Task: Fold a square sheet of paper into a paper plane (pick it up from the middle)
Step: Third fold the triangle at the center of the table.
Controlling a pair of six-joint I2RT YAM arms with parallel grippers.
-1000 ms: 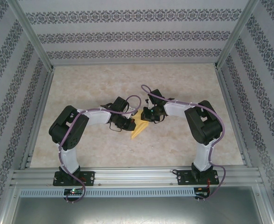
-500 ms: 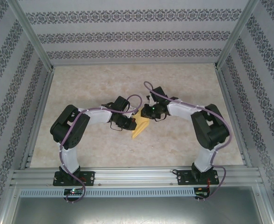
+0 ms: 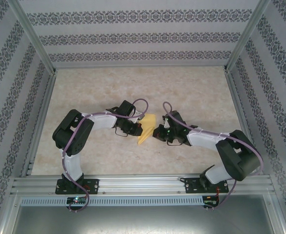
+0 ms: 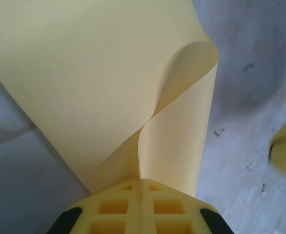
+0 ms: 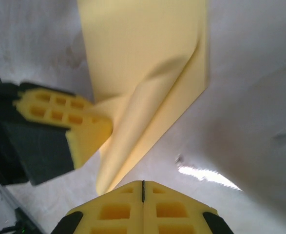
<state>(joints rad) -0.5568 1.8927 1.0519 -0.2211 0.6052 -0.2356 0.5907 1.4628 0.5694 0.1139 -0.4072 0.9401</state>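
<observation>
The yellow sheet of paper [image 3: 148, 127] lies mid-table, folded into a narrow wedge with its point toward the near left. My left gripper [image 3: 139, 128] is shut on its left edge. In the left wrist view the paper [image 4: 104, 73] rises out of the closed jaws [image 4: 141, 181] as a curled double layer. My right gripper [image 3: 155, 134] sits just right of the paper, low over the table. Its jaws [image 5: 143, 183] are shut with nothing between them, a short way off the paper's tip [image 5: 143, 73]. The left gripper's fingers [image 5: 60, 114] show pinching the paper.
The beige stone-patterned tabletop [image 3: 196, 92] is walled by patterned panels on three sides. An aluminium rail [image 3: 143, 183] runs along the near edge, where both arm bases are bolted.
My right arm has swung from behind the paper to its near-right side and risen slightly, and its jaws have closed. The left gripper and the paper have stayed put.
</observation>
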